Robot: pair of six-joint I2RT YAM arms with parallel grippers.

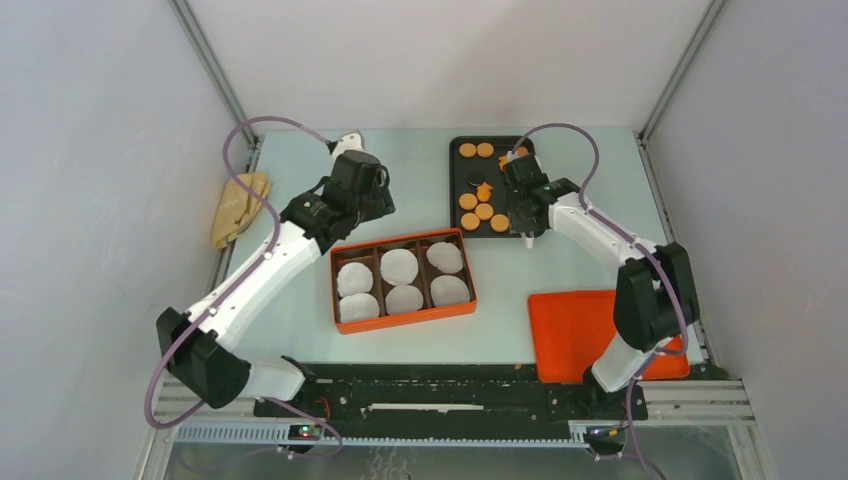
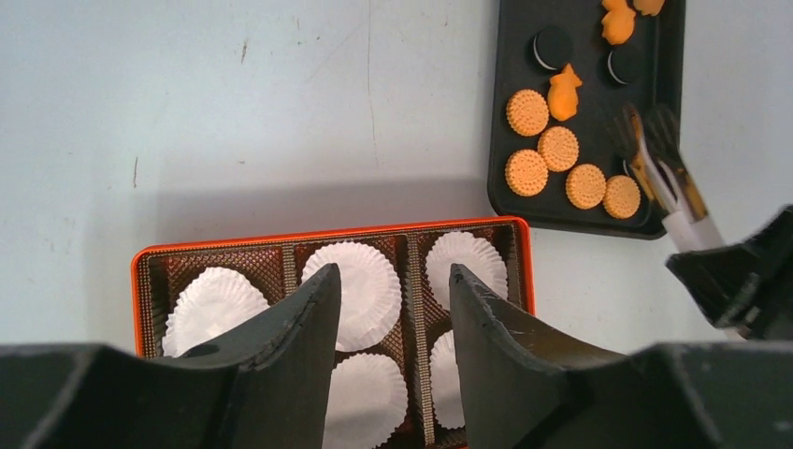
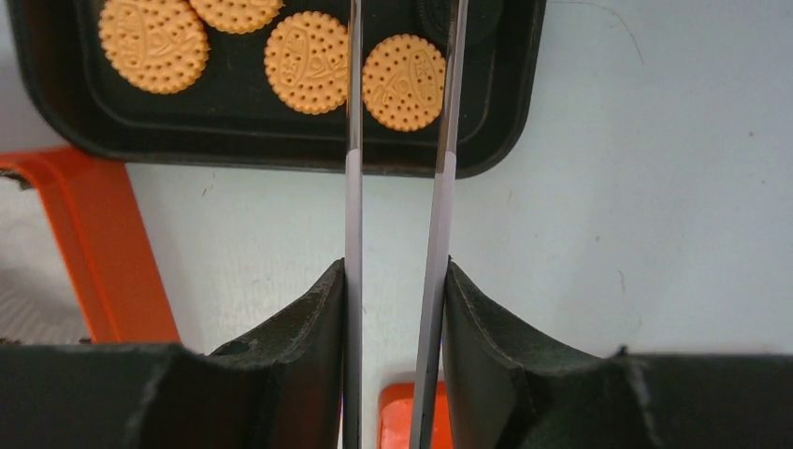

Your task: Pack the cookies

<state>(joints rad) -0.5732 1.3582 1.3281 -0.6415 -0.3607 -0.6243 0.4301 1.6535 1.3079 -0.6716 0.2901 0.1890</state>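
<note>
Several orange cookies [image 1: 484,211] and a few black ones [image 2: 552,47] lie in a black tray [image 1: 455,190] at the back. My right gripper [image 1: 527,215] is shut on white tongs [image 3: 353,187], whose two arms reach over the tray's near end. One round cookie [image 3: 404,82] lies between those arms. The tong tips [image 2: 645,126] hang just beside the row of round cookies [image 2: 558,148]. My left gripper [image 2: 393,271] stands open and holds nothing, above the orange box [image 1: 336,290] with its white paper liners [image 2: 360,290].
An orange lid [image 1: 575,330] lies flat at the near right, beside the right arm's base. A crumpled tan cloth [image 1: 240,205] sits at the table's left edge. The box's back right corner meets the tray's near left corner.
</note>
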